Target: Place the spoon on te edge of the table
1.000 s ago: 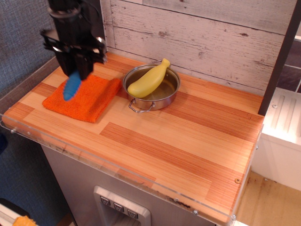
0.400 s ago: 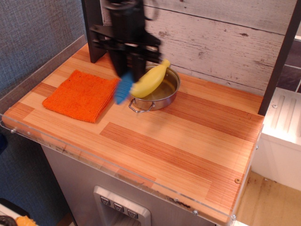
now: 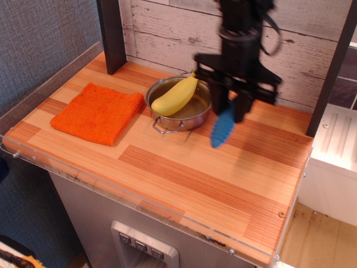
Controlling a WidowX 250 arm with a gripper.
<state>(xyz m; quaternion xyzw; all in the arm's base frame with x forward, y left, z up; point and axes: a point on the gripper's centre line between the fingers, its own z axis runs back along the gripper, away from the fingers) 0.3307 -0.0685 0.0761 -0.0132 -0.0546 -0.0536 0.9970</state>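
The near strips of the table (image 3: 184, 184) lay bare up to the acrylic rim. Farther back, right of centre, the blue-handled spoon (image 3: 222, 129) hung handle-down above the wood, pinched in the end effector (image 3: 228, 109), presumably carried high to clear the steel pan (image 3: 181, 109) holding a banana (image 3: 174, 95).

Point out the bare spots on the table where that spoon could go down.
Widest bare wood: the table front and right, between the acrylic rim and the pan. Crowded: back left, with the orange cloth and the pan holding a banana. The gripper carries the spoon right of the pan.
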